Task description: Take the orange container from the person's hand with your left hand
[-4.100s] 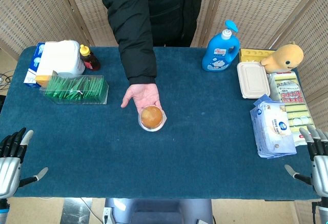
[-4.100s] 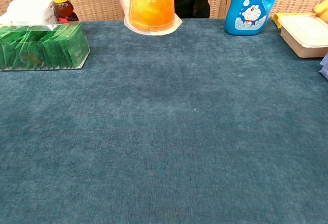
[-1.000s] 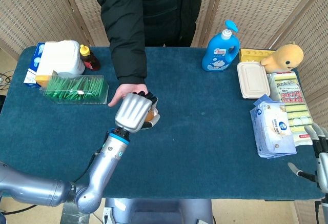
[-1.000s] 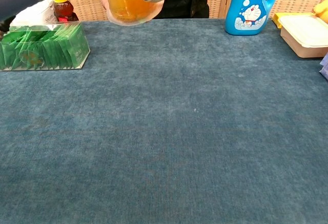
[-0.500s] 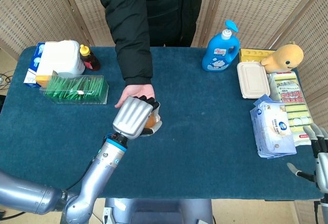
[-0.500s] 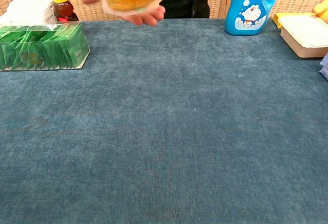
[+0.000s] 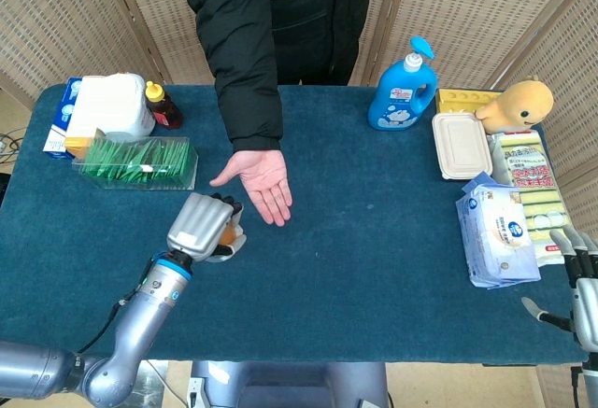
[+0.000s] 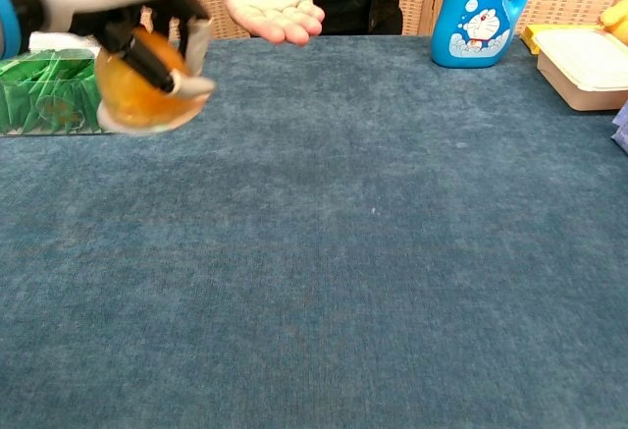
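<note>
Left hand (image 7: pixel 204 228) grips the orange container (image 8: pixel 145 95), fingers wrapped over its top, the cup hanging beneath the palm. Person's hand (image 7: pixel 263 179) lies open and empty, just beyond and to its right, apart from it.

Even, bright, diffuse light; soft shadows; chest view motion-blurred at left hand (image 8: pixel 108 7).

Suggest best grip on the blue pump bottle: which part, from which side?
Grip the blue pump bottle around its broad body, below the narrow pump neck, fingers coming from the robot's side. It stands upright at the far edge; the lunch box crowds its right, while the front is open.
</note>
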Controlling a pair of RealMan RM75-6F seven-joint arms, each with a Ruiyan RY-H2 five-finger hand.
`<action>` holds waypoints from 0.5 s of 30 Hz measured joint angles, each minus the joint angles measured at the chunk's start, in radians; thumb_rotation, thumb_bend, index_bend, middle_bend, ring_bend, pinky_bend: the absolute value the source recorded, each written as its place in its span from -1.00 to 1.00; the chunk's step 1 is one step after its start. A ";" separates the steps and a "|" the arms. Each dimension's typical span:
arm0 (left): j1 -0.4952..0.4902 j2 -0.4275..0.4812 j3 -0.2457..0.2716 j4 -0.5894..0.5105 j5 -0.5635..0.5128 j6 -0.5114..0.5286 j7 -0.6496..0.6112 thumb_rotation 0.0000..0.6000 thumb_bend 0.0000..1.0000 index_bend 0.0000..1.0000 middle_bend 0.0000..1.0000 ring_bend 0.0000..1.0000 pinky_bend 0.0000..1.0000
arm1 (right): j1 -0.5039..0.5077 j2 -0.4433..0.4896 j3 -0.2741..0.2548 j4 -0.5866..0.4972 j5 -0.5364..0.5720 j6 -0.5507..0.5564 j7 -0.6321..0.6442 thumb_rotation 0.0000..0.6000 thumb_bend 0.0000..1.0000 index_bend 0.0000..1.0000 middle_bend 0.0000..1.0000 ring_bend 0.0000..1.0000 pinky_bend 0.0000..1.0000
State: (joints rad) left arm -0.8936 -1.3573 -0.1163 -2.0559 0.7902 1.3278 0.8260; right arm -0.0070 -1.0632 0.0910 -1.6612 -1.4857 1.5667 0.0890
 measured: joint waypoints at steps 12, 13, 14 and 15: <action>0.082 -0.080 0.057 0.342 0.056 -0.139 -0.211 1.00 -0.40 0.25 0.20 0.05 0.25 | 0.006 -0.010 -0.004 -0.001 0.003 -0.013 -0.029 1.00 -1.00 -0.82 -0.94 -1.00 -1.00; 0.084 -0.095 0.056 0.371 0.059 -0.151 -0.223 1.00 -0.41 0.25 0.14 -0.01 0.19 | 0.006 -0.010 -0.004 -0.001 0.004 -0.014 -0.029 1.00 -1.00 -0.82 -0.94 -1.00 -1.00; 0.086 -0.105 0.055 0.392 0.061 -0.161 -0.233 1.00 -0.43 0.24 0.03 -0.11 0.13 | 0.006 -0.010 -0.004 0.000 0.005 -0.015 -0.029 1.00 -1.00 -0.82 -0.94 -1.00 -1.00; 0.088 -0.115 0.053 0.411 0.063 -0.173 -0.244 1.00 -0.46 0.11 -0.21 -0.33 0.00 | 0.007 -0.010 -0.003 0.000 0.006 -0.015 -0.029 1.00 -1.00 -0.82 -0.94 -1.00 -1.00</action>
State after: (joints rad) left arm -0.8054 -1.4727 -0.0633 -1.6446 0.8531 1.1550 0.5820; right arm -0.0004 -1.0730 0.0877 -1.6610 -1.4801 1.5515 0.0600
